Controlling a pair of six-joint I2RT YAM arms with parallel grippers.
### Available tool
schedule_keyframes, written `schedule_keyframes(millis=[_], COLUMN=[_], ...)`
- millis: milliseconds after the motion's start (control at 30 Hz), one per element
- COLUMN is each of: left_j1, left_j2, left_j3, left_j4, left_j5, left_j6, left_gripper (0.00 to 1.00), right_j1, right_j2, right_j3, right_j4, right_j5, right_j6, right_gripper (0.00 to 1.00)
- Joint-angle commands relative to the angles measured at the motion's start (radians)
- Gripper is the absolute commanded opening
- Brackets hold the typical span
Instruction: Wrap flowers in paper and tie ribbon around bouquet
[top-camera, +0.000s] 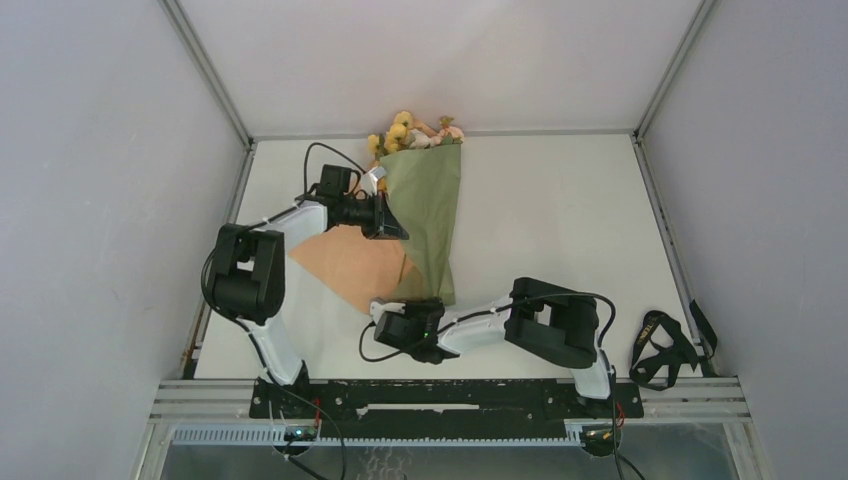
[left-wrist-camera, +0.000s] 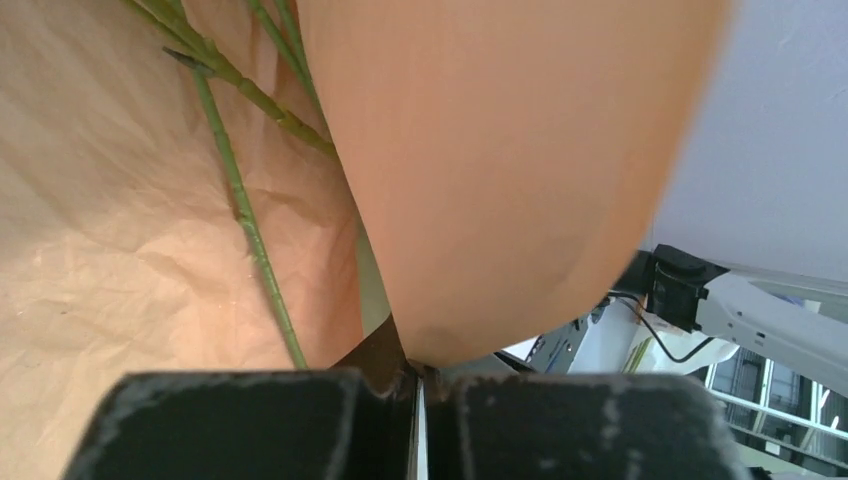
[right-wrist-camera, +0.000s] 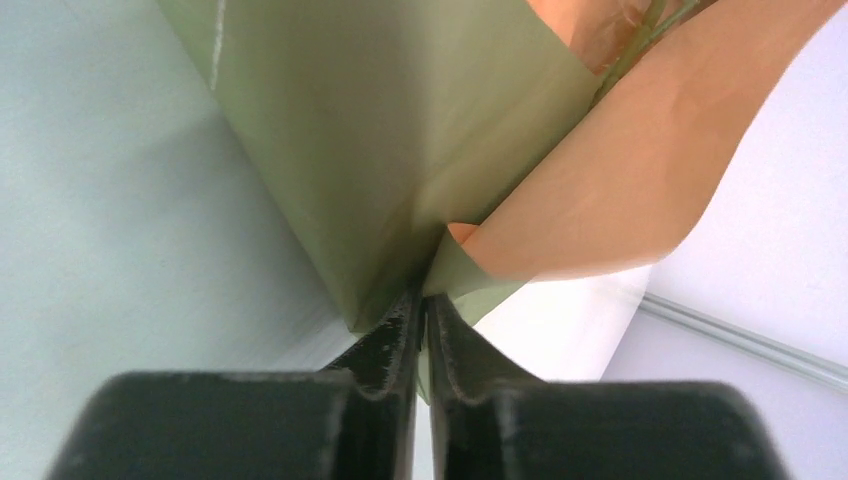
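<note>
Left wrist view: the left pincer (left-wrist-camera: 415, 372) is closed tight on an edge of the paper (left-wrist-camera: 500, 180), with the stems of the flowers (left-wrist-camera: 240, 200) beyond it to the left. I think it should roll this flap over them slowly. The right pincer (right-wrist-camera: 422, 300), which pinches the paper's bottom corner, should hold firm.

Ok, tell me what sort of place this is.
Probably a robotics lab test cell, not a flower shop: a white table boxed in by plain grey panels on metal framing, with two robot arms bolted to a rail at its near edge.
</note>
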Motion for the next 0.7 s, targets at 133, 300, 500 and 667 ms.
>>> schedule_keyframes(millis=[133,300,500,667], left_j1=[0.081,0.091,0.105,0.111], left_j2=[0.058,0.126,0.166,0.188], left_j3=[0.025,0.003,-0.012,-0.011], left_j4=[0.001,0.011,0.022,0.022], left_j5=[-0.012,-0.019,-0.024,-0.036], left_j6=[0.052,0.069,0.075,0.083], left_gripper=[0.00,0.00,0.00,0.00], right_j1=[0.040,0.058,0.018,-0.184], right_j2=[-0.146,-0.315,-0.481,-0.456], right_j3=[0.031,0.011,-0.001,0.021], right_j4=[-0.054,-0.177,-0.281,-0.137], right_j5=[-0.022,-0.133,-0.434,-0.697], right_j6=[0.003,0.058,0.136,0.272], right_gripper=[0.36,0.37,0.37,0.35])
